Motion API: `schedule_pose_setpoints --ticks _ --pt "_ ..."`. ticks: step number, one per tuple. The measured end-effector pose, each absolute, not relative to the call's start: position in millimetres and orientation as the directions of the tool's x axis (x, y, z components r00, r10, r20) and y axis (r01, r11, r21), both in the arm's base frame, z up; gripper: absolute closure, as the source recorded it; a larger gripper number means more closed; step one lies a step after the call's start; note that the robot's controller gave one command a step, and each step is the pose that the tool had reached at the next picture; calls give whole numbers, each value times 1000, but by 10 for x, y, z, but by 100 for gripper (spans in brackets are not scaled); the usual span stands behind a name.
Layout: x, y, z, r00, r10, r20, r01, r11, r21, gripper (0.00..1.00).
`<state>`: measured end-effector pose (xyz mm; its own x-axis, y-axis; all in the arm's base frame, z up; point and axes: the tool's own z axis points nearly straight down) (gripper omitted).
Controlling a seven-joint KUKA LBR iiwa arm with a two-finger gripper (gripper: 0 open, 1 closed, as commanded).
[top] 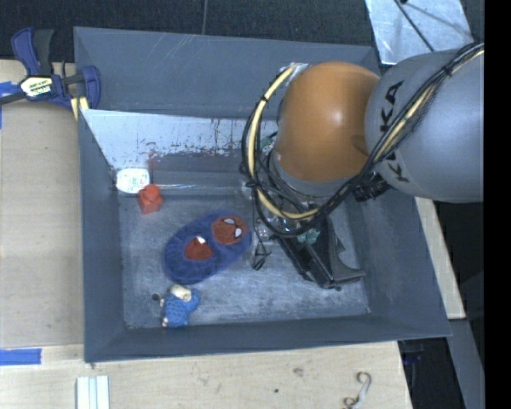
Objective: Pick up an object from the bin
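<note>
**While the arm hangs low, a blue slipper lies beside its gripper**

Seen from above, a grey metal bin (102, 254) holds a few small things. From the right, a silver arm (434, 135) with a rounded orange cover (328, 122) reaches over the bin's right half. Its gripper (264, 247) sits low at the floor's middle, just beside the toe end of a soft blue slipper (179, 264) bearing two red patches (whether the gripper is parted or closed is hidden). Near the back left corner lie an orange block (150, 198) and a white round thing (133, 180). A small blue figure (177, 308) lies at the front left.
</note>
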<state>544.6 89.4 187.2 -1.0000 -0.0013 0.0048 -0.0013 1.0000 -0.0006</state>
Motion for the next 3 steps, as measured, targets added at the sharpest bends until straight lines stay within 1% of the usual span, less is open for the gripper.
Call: schedule_pose_setpoints --ticks 1,2,3 --pt "5838 1160 801 -999 -51 3 -51 999 0 0" --pt "5881 1158 880 -999 -48 -13 -48 999 2 100" --pt "5917 1117 1852 -999 -50 -12 -50 999 1 100"
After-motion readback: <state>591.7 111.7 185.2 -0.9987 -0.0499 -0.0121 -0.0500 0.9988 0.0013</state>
